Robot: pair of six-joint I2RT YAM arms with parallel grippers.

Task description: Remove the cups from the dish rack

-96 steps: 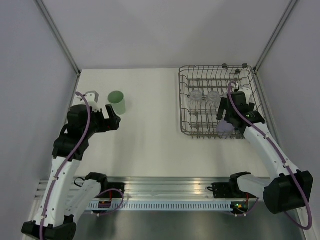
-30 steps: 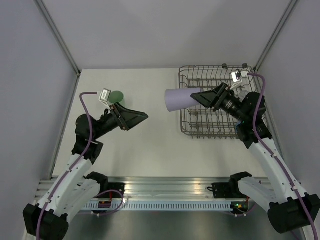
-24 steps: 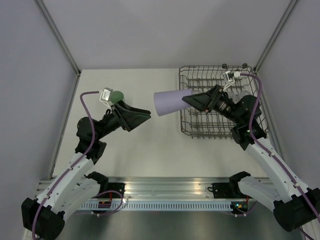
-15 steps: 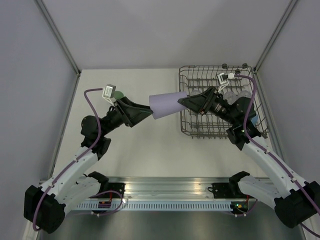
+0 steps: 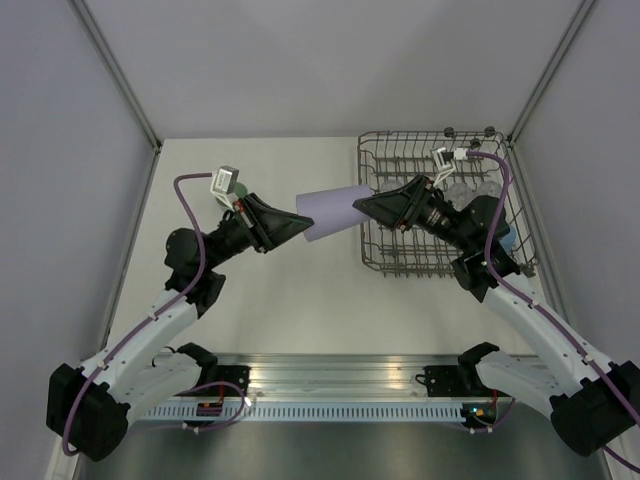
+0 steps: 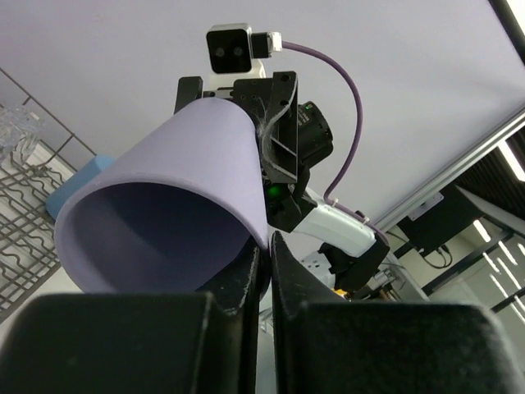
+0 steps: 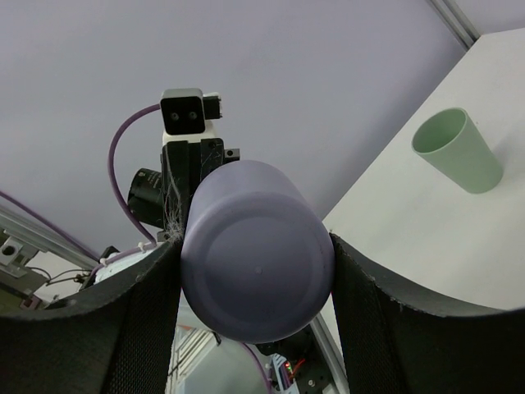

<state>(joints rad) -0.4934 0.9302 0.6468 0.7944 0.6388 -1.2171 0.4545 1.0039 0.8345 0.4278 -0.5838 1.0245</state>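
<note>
A lavender cup [image 5: 335, 212] hangs on its side in the air, left of the dish rack [image 5: 362, 200]. My right gripper [image 5: 364, 206] is shut on its base end; the right wrist view shows the round bottom [image 7: 258, 263] clamped between both fingers. My left gripper [image 5: 303, 229] is shut on the cup's rim, one finger inside the mouth and one outside [image 6: 264, 246]. A mint green cup [image 7: 457, 150] stands upright on the table, mostly hidden behind the left arm in the top view. A blue cup [image 5: 503, 238] and clear cups [image 5: 468, 190] sit in the rack.
The wire rack fills the table's back right corner, close to the right wall. Both arms reach over the middle of the table and meet there. A metal rail [image 5: 330, 385] runs along the near edge.
My right arm has carried the lavender cup leftward out of the rack. My left gripper came in from the left, open, and has shut on the cup's rim.
</note>
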